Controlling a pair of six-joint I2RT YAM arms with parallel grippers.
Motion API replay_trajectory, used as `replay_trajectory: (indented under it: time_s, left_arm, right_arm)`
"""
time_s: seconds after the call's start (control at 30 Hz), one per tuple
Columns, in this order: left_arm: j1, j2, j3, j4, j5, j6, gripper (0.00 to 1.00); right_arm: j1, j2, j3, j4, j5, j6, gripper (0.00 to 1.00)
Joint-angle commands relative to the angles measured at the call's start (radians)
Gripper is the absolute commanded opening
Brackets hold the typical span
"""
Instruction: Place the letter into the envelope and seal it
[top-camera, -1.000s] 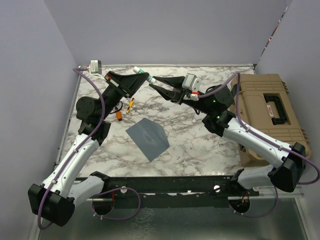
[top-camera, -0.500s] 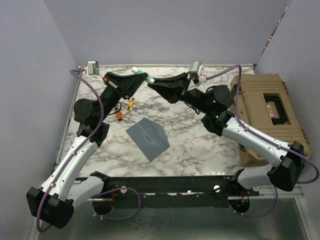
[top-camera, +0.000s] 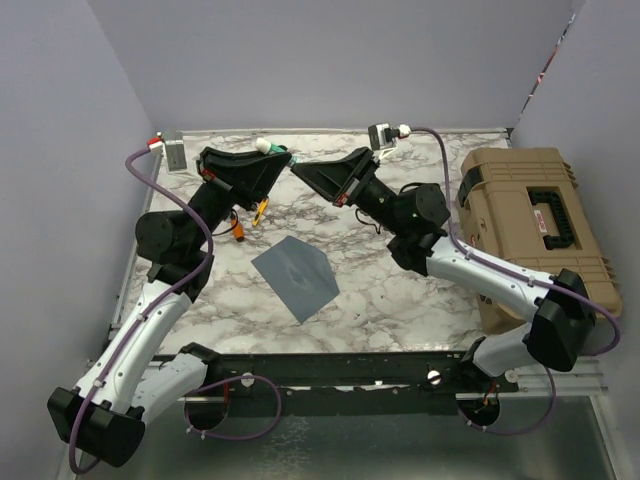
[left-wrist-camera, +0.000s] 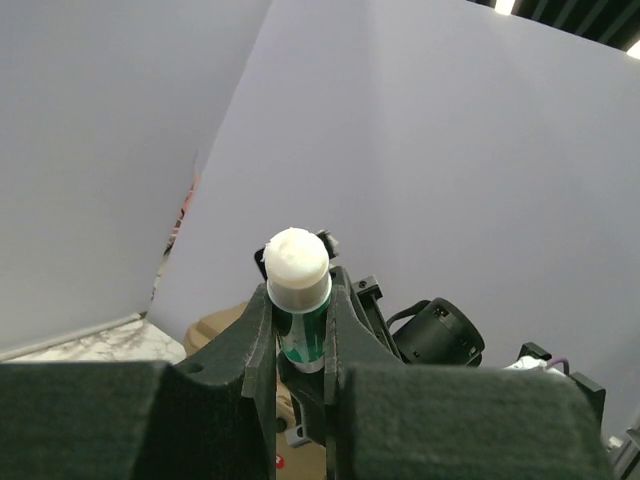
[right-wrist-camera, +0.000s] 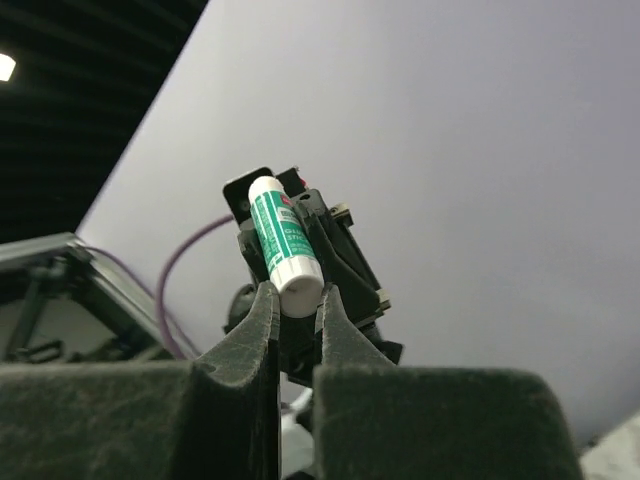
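Observation:
The grey-blue envelope (top-camera: 296, 277) lies flat on the marble table (top-camera: 400, 290), with both grippers well above and behind it. The letter is out of view. My left gripper (top-camera: 276, 160) (left-wrist-camera: 300, 308) is shut on the green body of a glue stick (top-camera: 270, 149) (left-wrist-camera: 297, 268), raised in the air. My right gripper (top-camera: 300, 168) (right-wrist-camera: 298, 298) meets it from the right and is shut on the white end of the same glue stick (right-wrist-camera: 281, 236).
A tan tool case (top-camera: 530, 225) stands along the right edge of the table. A small orange object (top-camera: 240, 229) and a yellow one (top-camera: 260, 208) lie at the back left, under my left arm. Grey walls enclose the back and sides.
My right gripper moved in from the right and closed on the glue stick's white end. The right wrist rolled about a quarter turn at the stick's end, the left wrist turned much less. The envelope has stayed put.

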Motion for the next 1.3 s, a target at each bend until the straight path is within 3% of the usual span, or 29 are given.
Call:
replay_trajectory:
  time_s: [0.0, 0.13, 0.2, 0.3, 0.4, 0.5, 0.67, 0.77, 0.87, 1.0, 1.27]
  left_arm:
    - [0.007, -0.011, -0.028, 0.066, 0.094, 0.142, 0.00]
    - [0.006, -0.020, -0.050, 0.108, 0.093, 0.173, 0.00]
    - [0.007, -0.024, -0.055, 0.102, 0.055, 0.169, 0.00]
    - [0.007, -0.009, -0.037, 0.093, 0.009, 0.091, 0.00]
    - [0.007, -0.003, -0.028, 0.054, -0.061, -0.032, 0.00]
    - [0.007, 0.004, -0.007, -0.064, -0.127, -0.165, 0.00]
    - [0.007, 0.038, 0.063, -0.228, -0.107, -0.349, 0.00]
    - [0.007, 0.075, 0.088, -0.231, -0.067, -0.495, 0.00]
    - [0.007, 0.093, 0.088, -0.205, -0.042, -0.600, 0.00]
    - [0.006, 0.088, 0.087, -0.202, -0.044, -0.620, 0.00]
    - [0.007, 0.099, 0.116, -0.219, -0.006, -0.619, 0.00]
  right_arm:
    - [-0.006, 0.026, 0.002, 0.172, 0.105, 0.343, 0.01]
    - [-0.006, 0.062, 0.013, 0.285, 0.078, 0.431, 0.01]
    - [-0.006, 0.054, 0.015, 0.259, 0.054, 0.391, 0.18]
    - [-0.006, -0.002, -0.004, 0.153, 0.043, 0.215, 0.53]
    - [-0.006, -0.088, -0.003, -0.029, 0.041, -0.110, 0.69]
    - [-0.006, -0.157, 0.008, -0.178, 0.048, -0.481, 0.71]
    - [-0.003, -0.197, -0.036, -0.145, -0.081, -1.068, 0.71]
    - [0.004, -0.168, -0.034, -0.145, -0.150, -1.357, 0.72]
    - [0.010, -0.135, -0.009, -0.136, -0.139, -1.446, 0.72]
    - [0.019, -0.103, 0.000, -0.079, -0.129, -1.477, 0.70]
    - [0.031, -0.047, 0.038, -0.081, -0.084, -1.561, 0.52]
